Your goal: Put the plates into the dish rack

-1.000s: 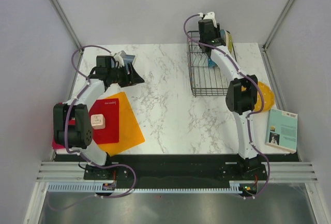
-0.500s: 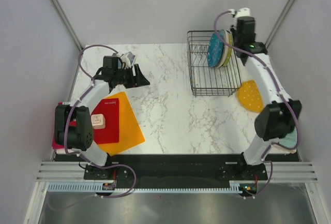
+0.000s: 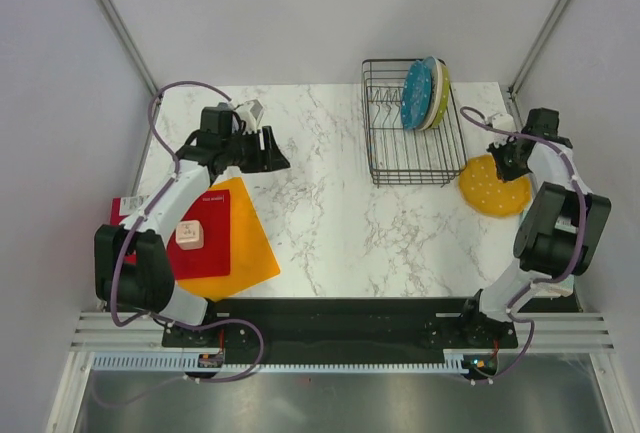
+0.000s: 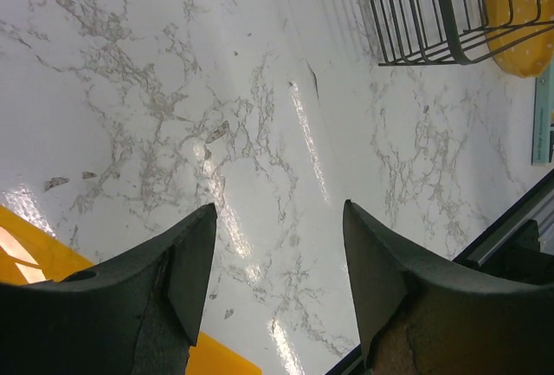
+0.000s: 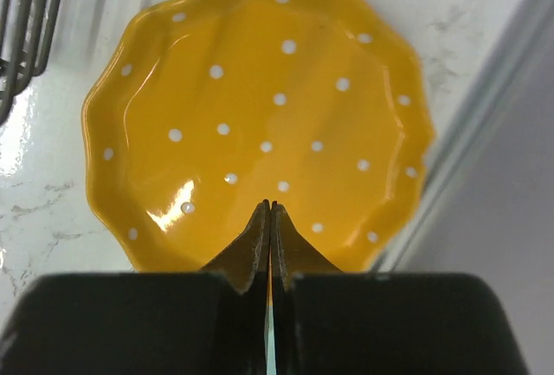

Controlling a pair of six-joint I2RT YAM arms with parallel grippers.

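The black wire dish rack (image 3: 400, 158) stands at the back right with a teal plate (image 3: 414, 93) and a lime-green plate (image 3: 441, 91) upright in it. A yellow white-dotted plate (image 3: 495, 191) lies flat on the table to the rack's right. My right gripper (image 3: 503, 158) hovers over that plate's near rim; in the right wrist view its fingertips (image 5: 270, 206) are pressed together with nothing between them, above the yellow plate (image 5: 260, 106). My left gripper (image 3: 275, 153) is open over bare marble at the left (image 4: 279, 219), far from the rack (image 4: 415, 11).
Flat orange (image 3: 250, 238) and red (image 3: 212, 243) sheets lie at the left front, with a small cream block (image 3: 190, 235) on the red one. A teal book edge (image 4: 544, 124) shows near the right front. The side wall rises just right of the yellow plate.
My right arm left the rack, swung right and down over the yellow plate, and its jaws went from open to shut. The teal plate stayed in the rack. My left gripper barely shifted.
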